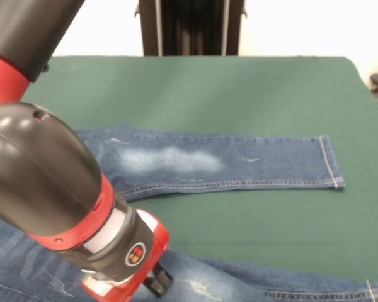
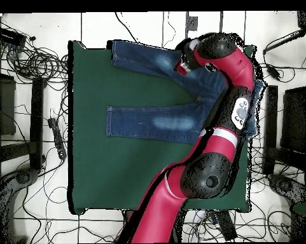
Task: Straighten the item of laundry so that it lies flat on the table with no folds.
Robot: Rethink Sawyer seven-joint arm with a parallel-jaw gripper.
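The item of laundry, a small pair of blue denim jeans [image 1: 239, 165], is spread on the green table [image 1: 239, 88] with its legs apart. One leg with a faded whitish patch lies flat across the middle [image 2: 149, 121]. The other runs along the table's edge [image 2: 142, 57]. My arm covers the waist in both views. My gripper [image 1: 156, 280] is low over the upper part of that edge leg, at or just above the denim [image 2: 182, 61]. Whether it holds the cloth is hidden.
My red and black arm arches over the table's right side in the overhead view [image 2: 235, 114]. Cables litter the floor [image 2: 28, 57] around the table, and dark stands [image 2: 37, 121] flank it. Bare green cloth [image 2: 117, 171] lies beside the jeans.
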